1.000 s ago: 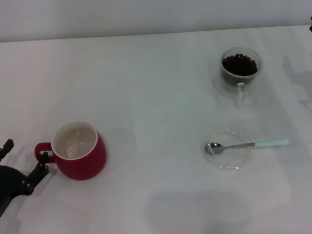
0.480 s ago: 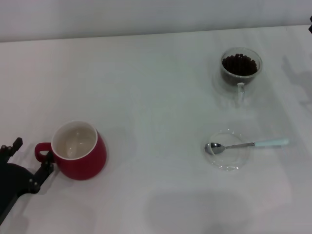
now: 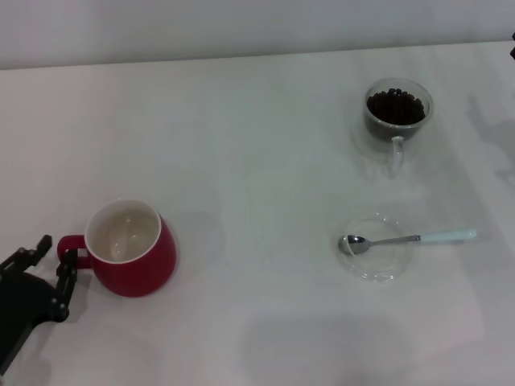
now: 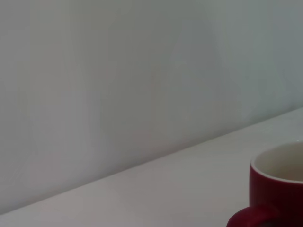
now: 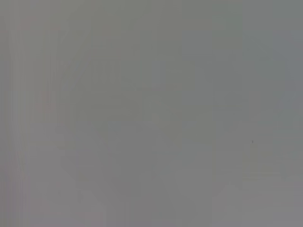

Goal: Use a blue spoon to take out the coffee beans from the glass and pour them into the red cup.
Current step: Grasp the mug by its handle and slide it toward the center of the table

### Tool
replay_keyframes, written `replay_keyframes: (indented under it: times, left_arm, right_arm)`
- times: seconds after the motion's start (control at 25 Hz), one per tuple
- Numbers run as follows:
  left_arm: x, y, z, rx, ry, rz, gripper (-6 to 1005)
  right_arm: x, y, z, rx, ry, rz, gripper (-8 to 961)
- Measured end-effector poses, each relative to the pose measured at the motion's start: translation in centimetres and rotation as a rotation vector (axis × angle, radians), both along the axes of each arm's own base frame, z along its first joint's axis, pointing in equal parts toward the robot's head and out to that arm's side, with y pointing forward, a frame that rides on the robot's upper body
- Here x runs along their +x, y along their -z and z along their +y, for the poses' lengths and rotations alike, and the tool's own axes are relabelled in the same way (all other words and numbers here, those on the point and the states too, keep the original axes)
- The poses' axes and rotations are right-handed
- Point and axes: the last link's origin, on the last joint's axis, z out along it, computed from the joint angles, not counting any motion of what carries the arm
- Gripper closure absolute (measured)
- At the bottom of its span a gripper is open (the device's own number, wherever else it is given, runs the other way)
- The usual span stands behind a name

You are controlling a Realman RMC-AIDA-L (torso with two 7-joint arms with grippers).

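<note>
The red cup [image 3: 133, 257] stands at the near left, its cream inside bare and its handle pointing left; the left wrist view shows its rim and handle [image 4: 279, 189]. My left gripper [image 3: 55, 251] is open right at that handle, one finger [image 3: 68, 269] overlapping it. I cannot tell whether it touches. The blue spoon [image 3: 402, 240] lies at the right, its bowl in a flat clear saucer [image 3: 378, 272] and its pale handle pointing right. Behind it stands the glass [image 3: 397, 133] full of coffee beans [image 3: 395, 107]. My right gripper does not show.
The white table [image 3: 257, 161] runs back to a pale wall. A dark sliver of the right arm [image 3: 512, 44] sits at the far right edge. The right wrist view shows only a plain grey surface.
My left gripper has crept forward and to the right, closing in on the red cup's handle. Cup, spoon and glass have not moved.
</note>
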Motion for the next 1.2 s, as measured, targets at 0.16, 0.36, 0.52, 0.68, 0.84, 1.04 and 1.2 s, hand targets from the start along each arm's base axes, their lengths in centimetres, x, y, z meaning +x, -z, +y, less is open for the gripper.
replay_keyframes:
  times: [0.16, 0.36, 0.52, 0.68, 0.84, 1.04, 1.2]
  left_arm:
    - [0.2, 0.4, 0.2, -0.010, -0.009, -0.007, 630]
    - [0.2, 0.5, 0.3, -0.014, -0.012, -0.004, 770]
    - [0.2, 0.5, 0.3, -0.013, -0.012, -0.005, 835]
    - [0.3, 0.5, 0.3, -0.012, -0.007, -0.002, 884]
    - [0.9, 0.9, 0.4, -0.005, 0.025, 0.026, 884]
    - [1.3, 1.2, 0.4, -0.005, 0.037, 0.025, 885]
    - [1.6, 1.4, 0.5, -0.009, 0.038, 0.009, 885]
  right_arm:
    - [0.0, 0.0, -0.2, 0.002, -0.004, 0.001, 84]
    - [0.0, 0.0, -0.2, 0.003, -0.004, 0.001, 84]
    - [0.0, 0.0, -0.2, 0.004, -0.005, 0.000, 85]
    - [0.0, -0.1, -0.2, 0.005, -0.005, -0.001, 85]
    - [0.1, -0.1, -0.2, 0.004, -0.003, -0.001, 85]
    - [0.1, -0.1, -0.3, 0.004, -0.002, -0.001, 85]
    - [0.1, -0.1, -0.3, 0.004, -0.001, 0.000, 85]
